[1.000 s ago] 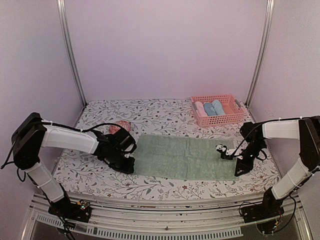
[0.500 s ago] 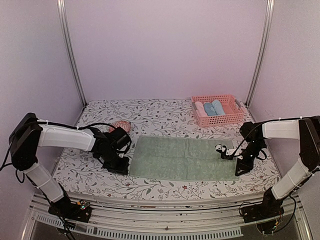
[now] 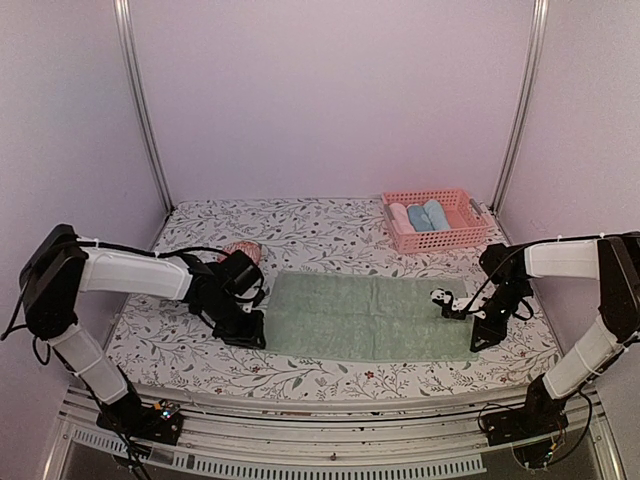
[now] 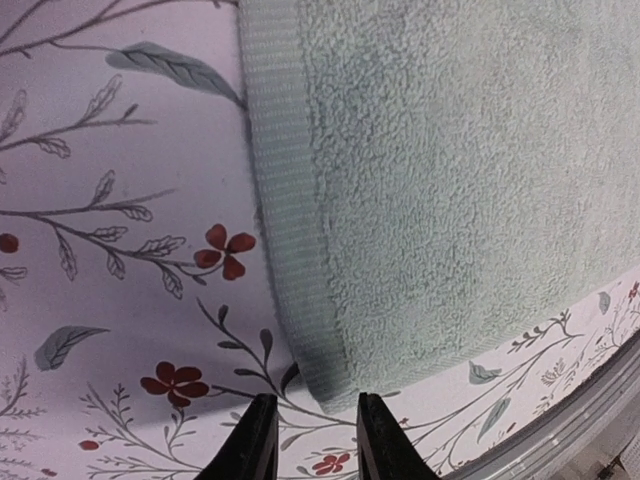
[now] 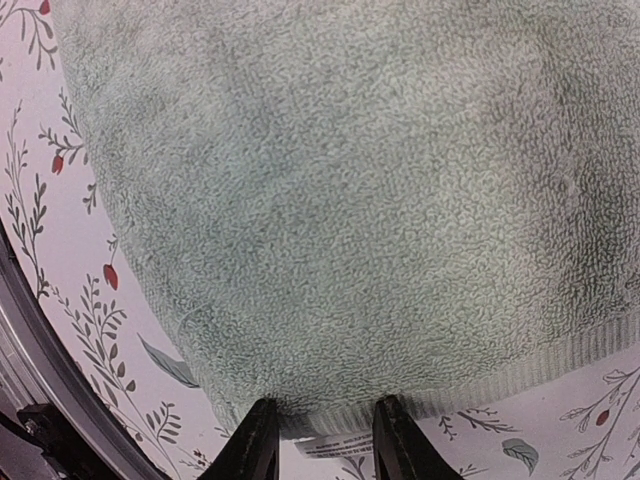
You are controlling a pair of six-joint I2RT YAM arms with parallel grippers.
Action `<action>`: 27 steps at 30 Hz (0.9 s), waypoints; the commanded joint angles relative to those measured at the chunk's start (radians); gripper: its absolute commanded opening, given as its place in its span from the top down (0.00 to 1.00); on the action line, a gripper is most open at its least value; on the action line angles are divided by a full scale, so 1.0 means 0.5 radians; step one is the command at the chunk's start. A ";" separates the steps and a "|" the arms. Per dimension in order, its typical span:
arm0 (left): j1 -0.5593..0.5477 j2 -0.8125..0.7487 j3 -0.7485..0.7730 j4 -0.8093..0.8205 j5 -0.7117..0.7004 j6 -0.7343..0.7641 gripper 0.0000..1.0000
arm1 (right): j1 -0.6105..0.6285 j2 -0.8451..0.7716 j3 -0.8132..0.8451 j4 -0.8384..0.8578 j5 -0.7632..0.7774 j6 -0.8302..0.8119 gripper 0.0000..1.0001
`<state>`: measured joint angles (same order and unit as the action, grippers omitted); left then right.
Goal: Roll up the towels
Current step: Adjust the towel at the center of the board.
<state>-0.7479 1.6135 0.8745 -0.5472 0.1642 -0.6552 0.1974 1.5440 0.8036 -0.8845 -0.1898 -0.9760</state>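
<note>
On the flowered table (image 3: 330,225), the green towel (image 3: 365,317) lies flat and spread out lengthwise between my two arms, with its long edges running left to right. A small panda figure (image 3: 441,297) sits near the right end.

My left gripper (image 3: 248,330) is down at the towel's near left corner. From the left wrist, the fingers (image 4: 262,440) stand a little apart with only tablecloth between them. The towel (image 4: 440,190) corner ends just ahead of the tips, so this gripper (image 4: 312,435) is open and holds nothing.

My right gripper (image 3: 483,332) is low at the right end of the towel. From the right wrist, the two fingers (image 5: 255,440) are parted, and the towel's (image 5: 330,200) hem lies flat across the gap at their tips. I see no pinch there, so this gripper (image 5: 322,435) is also open and only straddles the edge.

At the far right corner stands the pink basket (image 3: 440,241), with rolled towels (image 3: 420,217) lying side by side inside it. A small pink thing (image 3: 240,252) sits behind my left arm; I cannot make out what it is.
</note>
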 commanded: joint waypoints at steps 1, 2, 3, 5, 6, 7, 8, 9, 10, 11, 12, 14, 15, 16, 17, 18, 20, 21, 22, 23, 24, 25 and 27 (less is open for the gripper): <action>-0.029 0.116 0.025 -0.021 0.044 0.027 0.70 | 0.009 0.036 -0.070 0.119 0.040 0.013 0.66; -0.043 0.147 0.034 -0.060 0.002 0.037 0.70 | 0.010 0.038 -0.074 0.126 0.048 0.013 0.66; -0.058 0.177 0.045 -0.109 -0.061 0.040 0.73 | 0.010 0.041 -0.079 0.129 0.056 0.013 0.66; -0.082 0.212 0.038 -0.231 -0.188 0.012 0.78 | 0.010 0.046 -0.088 0.137 0.079 0.013 0.66; -0.092 0.218 0.015 -0.272 -0.231 -0.012 0.81 | 0.009 0.047 -0.088 0.139 0.086 0.013 0.66; -0.095 0.212 -0.028 -0.293 -0.250 -0.036 0.85 | 0.010 0.050 -0.090 0.139 0.092 0.012 0.66; -0.096 0.204 -0.078 -0.290 -0.256 -0.063 0.88 | 0.010 0.050 -0.090 0.142 0.092 0.010 0.66; -0.103 0.189 -0.128 -0.276 -0.250 -0.088 0.90 | 0.010 0.054 -0.090 0.147 0.093 0.003 0.66; -0.112 0.171 -0.180 -0.259 -0.232 -0.108 0.92 | 0.010 0.061 -0.087 0.154 0.092 -0.005 0.66; -0.120 0.158 -0.223 -0.242 -0.211 -0.133 0.95 | 0.010 0.074 -0.083 0.153 0.092 -0.013 0.66; -0.142 0.140 -0.265 -0.226 -0.195 -0.160 0.96 | 0.010 0.092 -0.072 0.153 0.091 -0.014 0.66; -0.183 0.108 -0.320 -0.214 -0.185 -0.215 0.97 | 0.009 0.118 -0.050 0.135 0.091 -0.021 0.65; -0.202 0.093 -0.342 -0.211 -0.186 -0.242 0.97 | 0.010 0.123 -0.044 0.120 0.088 -0.026 0.64; -0.218 0.081 -0.361 -0.210 -0.188 -0.267 0.98 | 0.012 0.122 -0.040 0.105 0.087 -0.033 0.64; -0.235 0.072 -0.383 -0.208 -0.188 -0.291 0.98 | 0.011 0.117 -0.043 0.094 0.090 -0.053 0.64; -0.251 0.054 -0.407 -0.202 -0.183 -0.314 0.98 | 0.013 0.106 -0.047 0.082 0.099 -0.069 0.63; -0.289 0.035 -0.435 -0.179 -0.163 -0.353 0.98 | 0.019 0.083 -0.048 0.053 0.103 -0.100 0.63; -0.306 0.029 -0.443 -0.171 -0.145 -0.369 0.99 | 0.026 0.070 -0.050 0.039 0.108 -0.108 0.62; -0.327 0.024 -0.444 -0.169 -0.141 -0.388 0.99 | 0.035 0.055 -0.060 0.033 0.120 -0.117 0.62; -0.347 0.020 -0.445 -0.169 -0.138 -0.402 0.99 | 0.044 0.040 -0.069 0.029 0.140 -0.124 0.62; -0.366 0.017 -0.447 -0.168 -0.129 -0.416 0.99 | 0.049 0.024 -0.074 0.016 0.149 -0.129 0.62; -0.384 0.016 -0.446 -0.167 -0.116 -0.429 0.99 | 0.050 0.014 -0.069 -0.001 0.151 -0.135 0.61; -0.433 0.014 -0.430 -0.169 -0.096 -0.453 0.99 | 0.052 -0.010 -0.041 -0.036 0.130 -0.139 0.60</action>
<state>-0.9009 1.5532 0.7315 -0.4583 0.0586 -0.8352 0.2157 1.5414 0.8028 -0.8848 -0.1696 -1.0218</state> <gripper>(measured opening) 0.017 0.389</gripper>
